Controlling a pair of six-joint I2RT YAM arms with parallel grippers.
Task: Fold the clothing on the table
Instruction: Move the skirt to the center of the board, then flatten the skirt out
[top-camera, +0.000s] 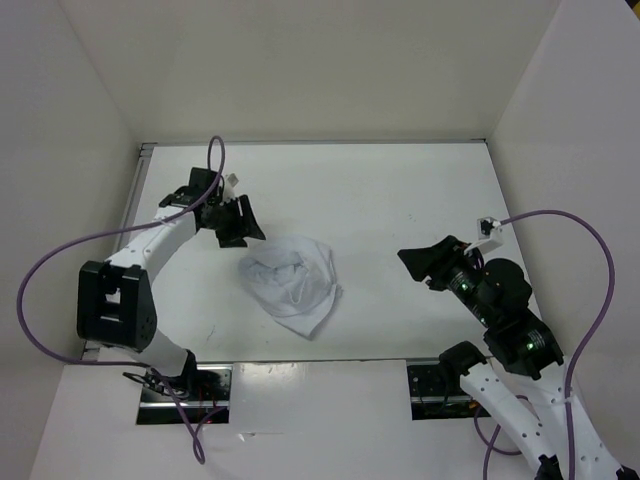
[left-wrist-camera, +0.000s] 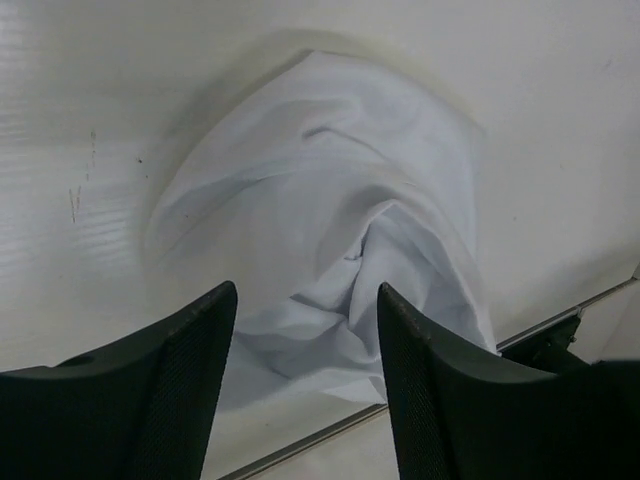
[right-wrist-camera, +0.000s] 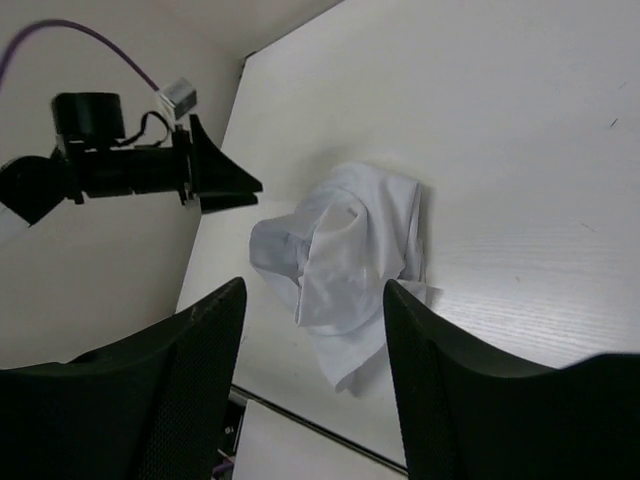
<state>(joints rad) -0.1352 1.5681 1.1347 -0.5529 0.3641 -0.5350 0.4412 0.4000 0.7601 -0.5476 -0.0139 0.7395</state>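
Observation:
The clothing (top-camera: 293, 283) lies in a rumpled white heap on the table (top-camera: 400, 200), a little left of centre and toward the near edge. The left wrist view shows its bunched folds (left-wrist-camera: 330, 230), and the right wrist view shows it from the other side (right-wrist-camera: 345, 255). My left gripper (top-camera: 240, 222) hovers just up and left of the heap, open, with nothing between its fingers (left-wrist-camera: 305, 300). My right gripper (top-camera: 420, 262) stands to the right of the heap with a gap of bare table between them, open and empty (right-wrist-camera: 315, 300).
White walls close in the table on the left, back and right. A thin metal rim (left-wrist-camera: 540, 325) runs along the near edge, just past the heap. Purple cables loop from both arms. The left arm (right-wrist-camera: 120, 165) shows in the right wrist view.

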